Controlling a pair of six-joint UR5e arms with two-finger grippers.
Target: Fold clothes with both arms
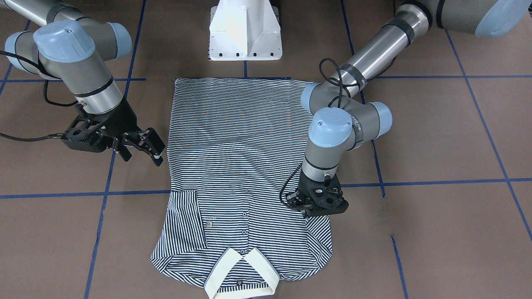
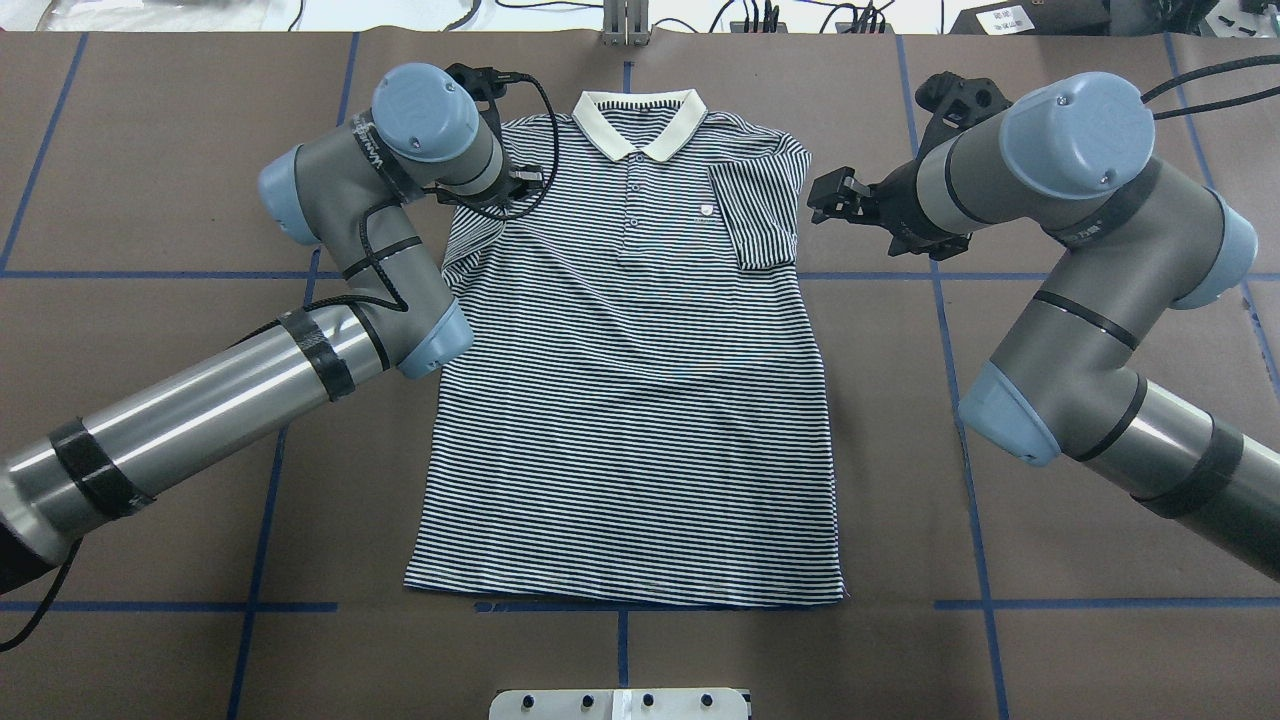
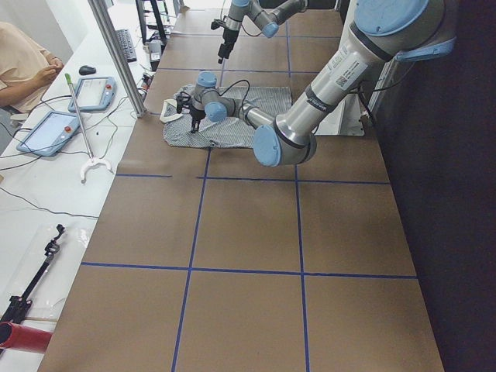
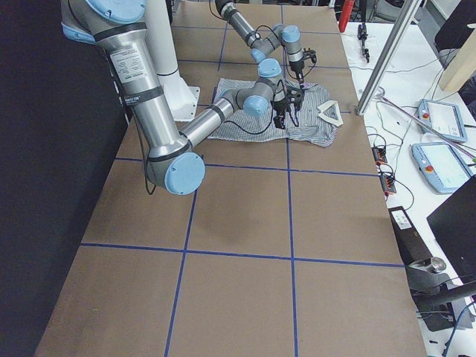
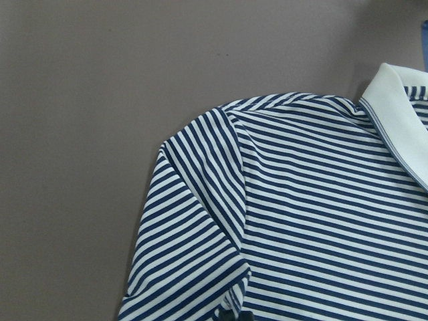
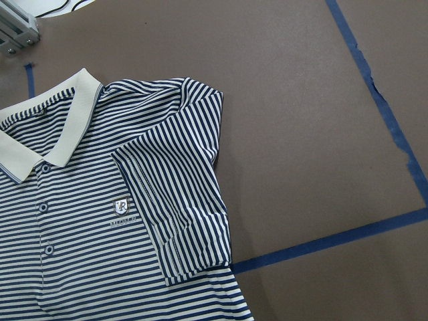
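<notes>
The striped polo shirt [image 1: 245, 158] [image 2: 630, 400] lies flat and face up on the brown table, its cream collar [image 2: 640, 125] at the far side from the robot. One sleeve [image 2: 755, 215] [image 6: 177, 207] is folded in over the chest beside the logo. My right gripper [image 1: 142, 158] [image 2: 828, 195] hangs open just off that side of the shirt, holding nothing. My left gripper [image 1: 306, 211] [image 2: 522, 185] is down on the other sleeve [image 5: 194, 221]. A dark tip [image 5: 231, 315] shows where the fabric puckers, so it looks shut on that sleeve.
The white pedestal base [image 1: 245, 33] stands at the robot's edge of the table [image 2: 1050, 650], just beyond the shirt's hem. Blue tape lines cross the brown surface. A side bench holds tablets [image 3: 46, 132] and cables, and a person [image 3: 23, 62] sits there.
</notes>
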